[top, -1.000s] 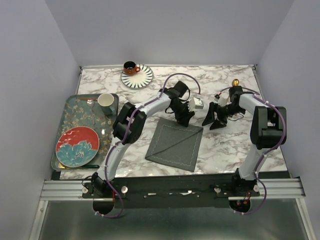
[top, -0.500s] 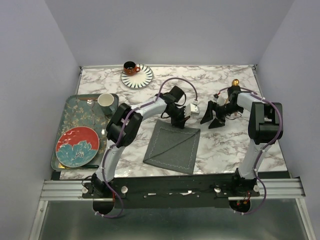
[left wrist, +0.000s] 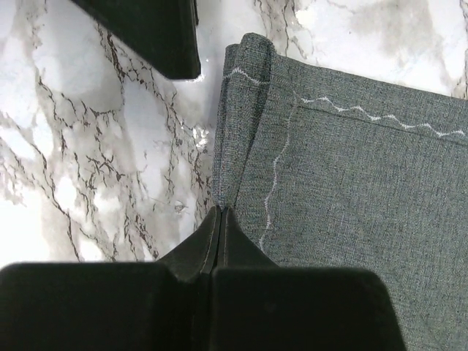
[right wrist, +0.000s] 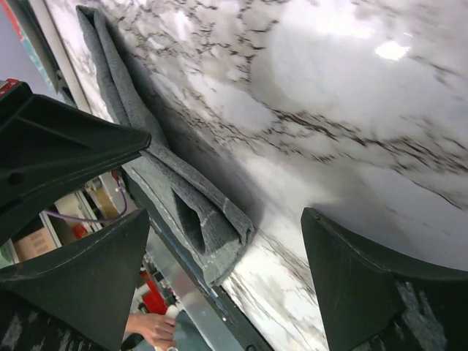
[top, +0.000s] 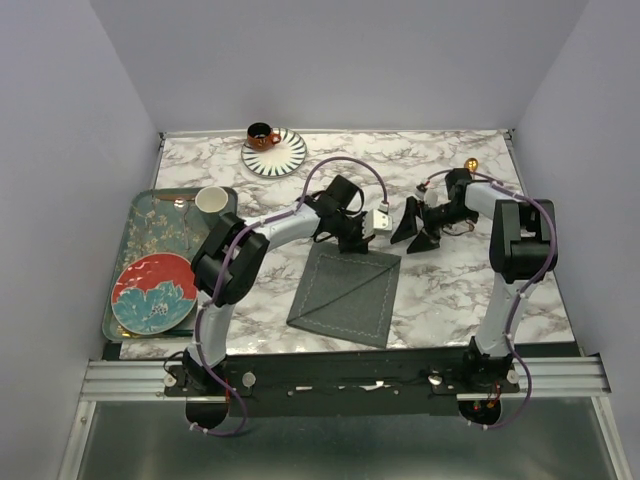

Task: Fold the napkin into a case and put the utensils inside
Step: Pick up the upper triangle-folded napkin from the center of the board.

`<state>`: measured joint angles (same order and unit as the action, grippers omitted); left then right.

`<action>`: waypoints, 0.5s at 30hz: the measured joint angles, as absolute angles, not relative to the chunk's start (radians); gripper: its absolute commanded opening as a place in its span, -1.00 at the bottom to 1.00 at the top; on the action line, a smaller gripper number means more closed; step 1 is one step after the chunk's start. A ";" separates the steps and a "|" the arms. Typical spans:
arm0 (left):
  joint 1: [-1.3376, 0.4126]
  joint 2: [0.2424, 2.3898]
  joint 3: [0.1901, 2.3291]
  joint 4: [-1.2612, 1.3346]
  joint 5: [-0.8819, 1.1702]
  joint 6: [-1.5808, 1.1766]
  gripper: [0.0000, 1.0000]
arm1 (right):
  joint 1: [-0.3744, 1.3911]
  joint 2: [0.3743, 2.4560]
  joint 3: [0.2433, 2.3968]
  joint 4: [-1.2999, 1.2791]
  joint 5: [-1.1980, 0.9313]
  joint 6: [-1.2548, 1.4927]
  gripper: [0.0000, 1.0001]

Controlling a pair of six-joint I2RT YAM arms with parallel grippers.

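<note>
Left wrist: left gripper [left wrist: 221, 212] pinches the limp, soft napkin [left wrist: 351, 183] by its hem; right gripper [top: 415, 232] gapes beside it, probably best taking a corner.

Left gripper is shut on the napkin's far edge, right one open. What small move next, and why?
Probably ease the right gripper onto the napkin's far right corner and close. The left gripper pinches the middle of the far edge, while that corner lies ahead of the right one's open jaws; holding both should let the far edge lift evenly.
</note>
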<state>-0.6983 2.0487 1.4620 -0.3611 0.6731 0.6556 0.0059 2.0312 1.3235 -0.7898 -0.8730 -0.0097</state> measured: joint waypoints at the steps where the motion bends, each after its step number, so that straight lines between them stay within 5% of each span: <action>1: -0.698 2.045 1.455 -0.354 0.674 0.659 -1.00 | 0.015 2.036 1.327 -0.788 -0.881 -0.016 0.86; 15: -0.698 2.019 1.409 -0.294 0.687 0.678 -1.00 | 0.059 2.084 1.340 -0.867 -1.002 -0.242 0.59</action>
<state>-0.6983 2.0193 1.4090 -0.2935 0.6872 0.6785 0.0593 2.0842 1.3403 -0.8673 -1.0023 -0.2417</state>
